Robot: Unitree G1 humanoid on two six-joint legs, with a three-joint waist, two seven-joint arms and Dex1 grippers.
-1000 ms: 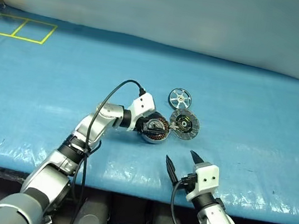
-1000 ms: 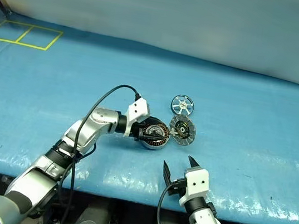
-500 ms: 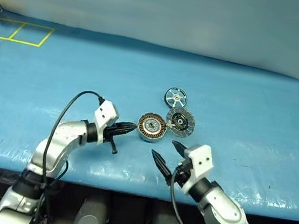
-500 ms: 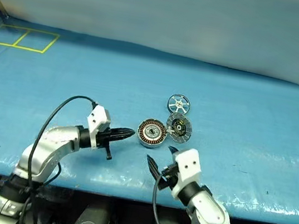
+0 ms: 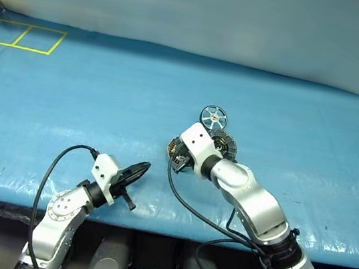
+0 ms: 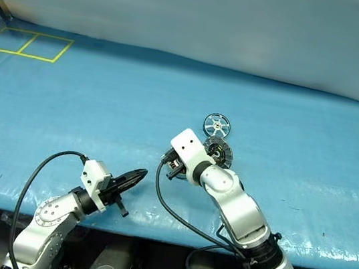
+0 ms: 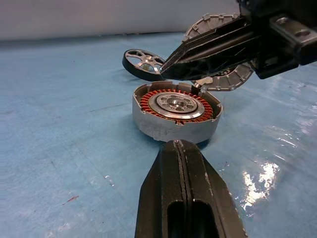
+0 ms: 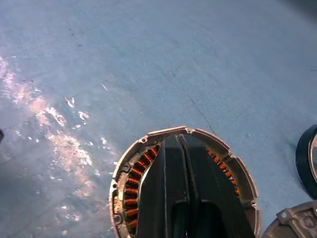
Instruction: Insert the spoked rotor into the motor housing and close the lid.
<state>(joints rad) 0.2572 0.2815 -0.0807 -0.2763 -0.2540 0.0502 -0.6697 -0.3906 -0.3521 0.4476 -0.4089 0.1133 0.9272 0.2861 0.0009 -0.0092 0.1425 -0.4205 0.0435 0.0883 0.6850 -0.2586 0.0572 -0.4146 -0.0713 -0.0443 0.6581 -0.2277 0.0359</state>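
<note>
The motor housing (image 7: 176, 111) lies open on the blue sheet, showing copper windings around a silver centre. Its lid (image 7: 228, 82) stands swung back behind it, still attached at the rim. The spoked rotor (image 5: 214, 118) lies tilted just beyond the lid. My right gripper (image 8: 177, 136) is shut and empty, its tips hanging over the housing's windings near the far rim. Whether they touch I cannot tell. My left gripper (image 5: 144, 166) is shut and empty, low near the table's front edge, pointing at the housing from a hand's length away.
A blue sheet (image 5: 69, 104) covers the table. Yellow tape squares (image 5: 22, 35) mark the far left corner. The table's front edge (image 5: 154, 215) runs just behind my left gripper. Black cables loop off both wrists.
My left gripper let go of the housing, shut and drew back toward the front edge. My right gripper rose from the front edge to over the housing and shut.
</note>
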